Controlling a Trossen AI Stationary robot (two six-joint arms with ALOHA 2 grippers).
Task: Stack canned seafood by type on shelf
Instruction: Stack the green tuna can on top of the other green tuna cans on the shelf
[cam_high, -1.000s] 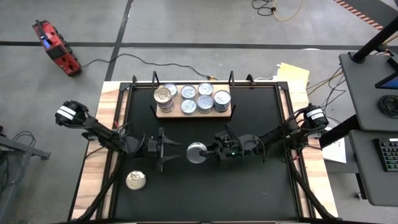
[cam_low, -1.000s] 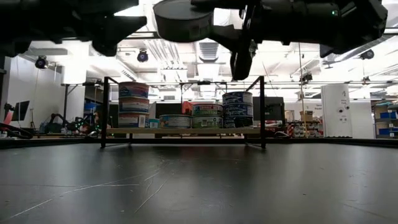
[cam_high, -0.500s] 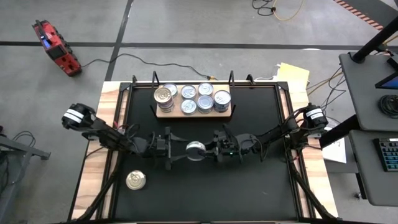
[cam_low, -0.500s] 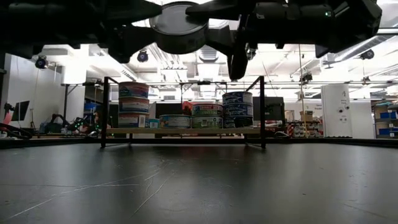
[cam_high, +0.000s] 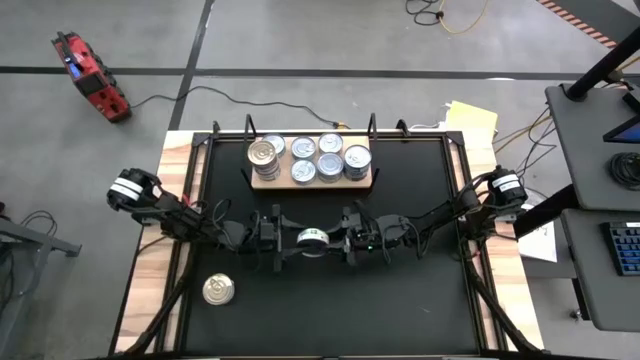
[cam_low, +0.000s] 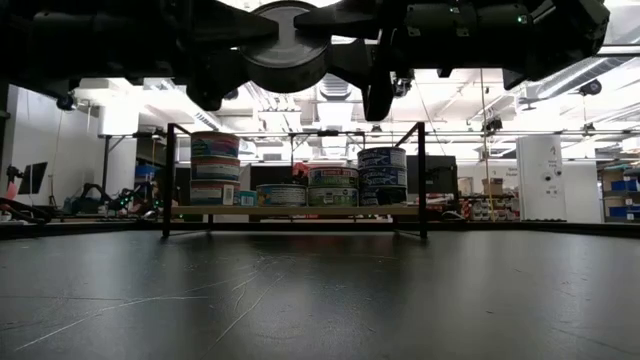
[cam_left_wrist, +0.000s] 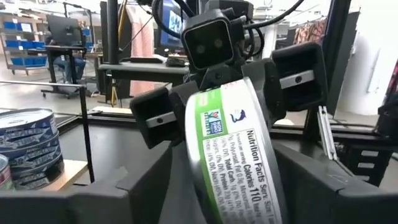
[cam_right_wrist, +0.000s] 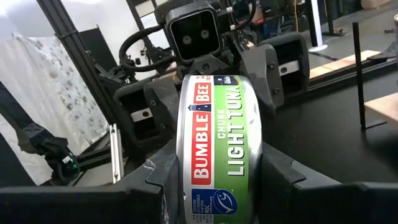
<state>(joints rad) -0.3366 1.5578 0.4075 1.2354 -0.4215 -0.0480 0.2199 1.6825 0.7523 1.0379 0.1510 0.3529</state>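
Observation:
A tuna can (cam_high: 312, 237) with a green-and-white label hangs in mid-air over the table's middle, standing on edge. My right gripper (cam_high: 336, 240) reaches in from the right and is shut on it. My left gripper (cam_high: 286, 240) comes level from the left. It is open, with one finger on each side of the same can (cam_left_wrist: 233, 155). The wooden shelf (cam_high: 262, 183) at the far side carries several cans (cam_high: 318, 160), some stacked. One gold-topped can (cam_high: 219, 290) stands on its base at the near left. My right gripper pinches the can between its two fingers (cam_right_wrist: 155, 186), one on each flat end, next to the rim (cam_right_wrist: 183, 186). The fingers lie level and come from the table's right. The can is lifted clear, on edge, label band up. My left gripper: I cannot tell whether its fingers (cam_left_wrist: 146, 186) touch the can.
Black metal posts (cam_low: 168, 180) of a frame stand around the shelf at the table's far side. The black tabletop (cam_high: 400, 300) has wooden side edges (cam_high: 150, 280). Beyond the table, on the floor to the far left, lies a red device (cam_high: 90, 75) with a cable.
My left gripper has moved toward the table's right, up to the can, and its fingers now stand around it. My right gripper has rolled where it is. The can has tipped from showing its flat top upward to standing on edge.

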